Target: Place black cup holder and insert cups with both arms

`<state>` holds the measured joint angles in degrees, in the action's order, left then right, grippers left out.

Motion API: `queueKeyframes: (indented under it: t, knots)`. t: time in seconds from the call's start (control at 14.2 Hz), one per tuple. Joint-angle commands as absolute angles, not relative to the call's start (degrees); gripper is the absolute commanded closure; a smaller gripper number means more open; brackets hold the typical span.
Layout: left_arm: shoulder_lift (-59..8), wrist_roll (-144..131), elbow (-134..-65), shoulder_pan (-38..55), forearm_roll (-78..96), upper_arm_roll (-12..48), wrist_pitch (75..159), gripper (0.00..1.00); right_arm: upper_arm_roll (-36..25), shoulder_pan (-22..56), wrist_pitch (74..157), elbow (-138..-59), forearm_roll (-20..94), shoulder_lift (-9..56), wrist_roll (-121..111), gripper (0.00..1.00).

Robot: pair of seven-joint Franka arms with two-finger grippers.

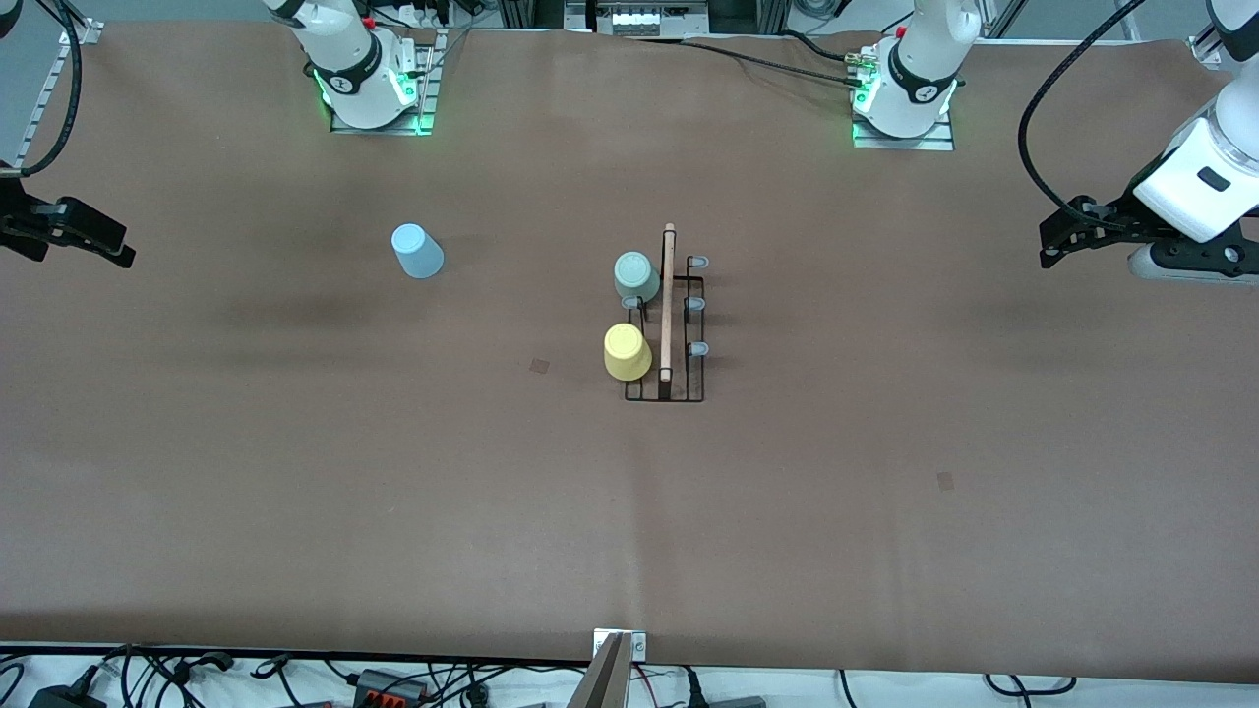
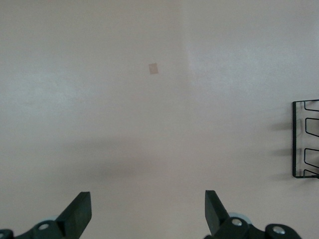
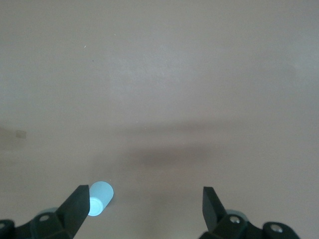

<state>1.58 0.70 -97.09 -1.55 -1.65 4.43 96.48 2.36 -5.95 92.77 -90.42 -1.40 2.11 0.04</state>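
- Front view: brown table point(image 1: 295, 492) carries the black cup holder point(image 1: 667, 383) near its middle, standing upright with its wooden handle point(image 1: 668, 295) running along the top.
- Front view: grey-green cup point(image 1: 635, 276) and yellow cup point(image 1: 626, 352) sit upside down on the prongs on the side of the holder toward the right arm's end of the table; the yellow one is nearer the front camera.
- Front view: three blue-tipped prongs point(image 1: 697, 305) on the holder's side toward the left arm's end carry nothing.
- Front view: light blue cup point(image 1: 417, 251) stands apart from the holder, well toward the right arm's end of the table, upside down on the surface.
- Front view: left gripper point(image 1: 1054, 241) hangs over the left arm's end of the table, and the right gripper point(image 1: 118, 251) hangs over the right arm's end; both arms wait well apart from the holder.
- Left wrist view: left gripper point(image 2: 148, 209) has its fingers point(image 2: 79, 211) spread wide and holds nothing; bare table lies below, with one end of the black cup holder point(image 2: 305, 139) at the picture's edge and a small tan patch point(image 2: 153, 68) on the surface.
- Right wrist view: right gripper point(image 3: 144, 206) has its fingers point(image 3: 212, 204) released and empty; the light blue cup point(image 3: 99, 197) shows just beside one finger, down on the table.
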Motion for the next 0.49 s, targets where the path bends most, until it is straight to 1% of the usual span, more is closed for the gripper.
queueKeyframes:
  t: [0.0, 0.42]
  knots:
    - [0.8, 1.5, -95.5, -1.8, -1.9, 4.7, 95.5, 0.00, 2.5, -6.2, 89.7, -86.1, -1.0, 3.6, -0.7, 0.00]
    - [0.8, 1.6, -95.5, -1.8, -1.9, 4.7, 95.5, 0.00, 2.5, -6.2, 89.9, -86.0, -0.5, 3.6, -0.8, 0.00]
